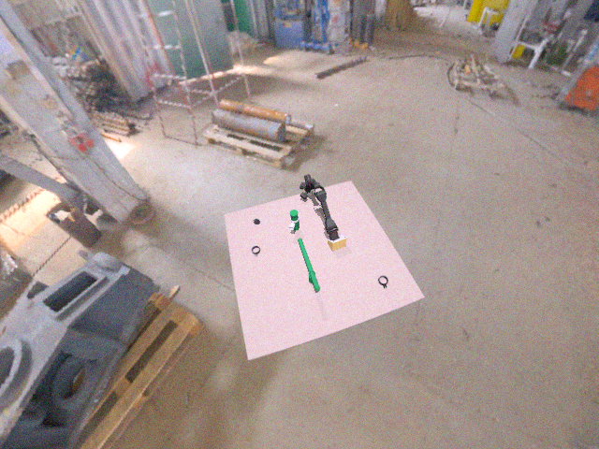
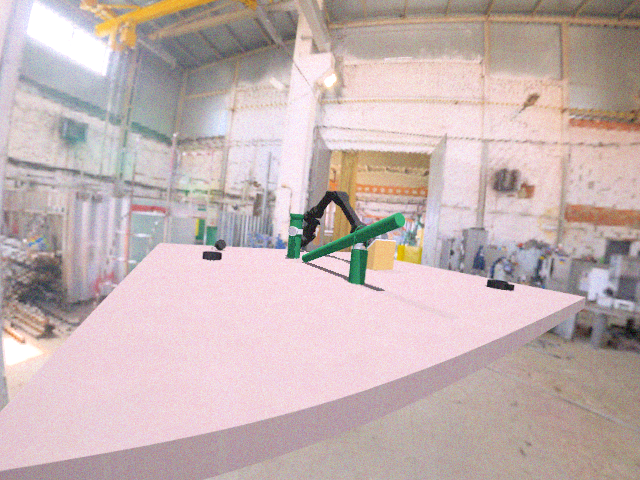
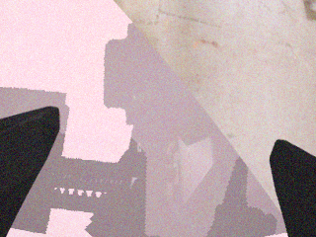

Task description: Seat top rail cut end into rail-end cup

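Hovering spread wide and empty, the gripper (image 1: 305, 185) sits beyond the big post (image 1: 293, 220) — the green top rail (image 1: 308, 265) stretches away from the post's opposite side, its cut end just short of it.

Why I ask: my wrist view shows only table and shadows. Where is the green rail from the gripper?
Observer: In the top view the rail runs from near the big post toward the table's near edge. The gripper hangs beyond the post, by the far edge.
Operator: Is the cut end in its cup?
Observer: No. The exterior view shows the rail tilted through the loop cap, with its low end down near the table, short of the post.
Operator: Any clutter near it?
Observer: The top view shows small black fittings lying well away from the rail.
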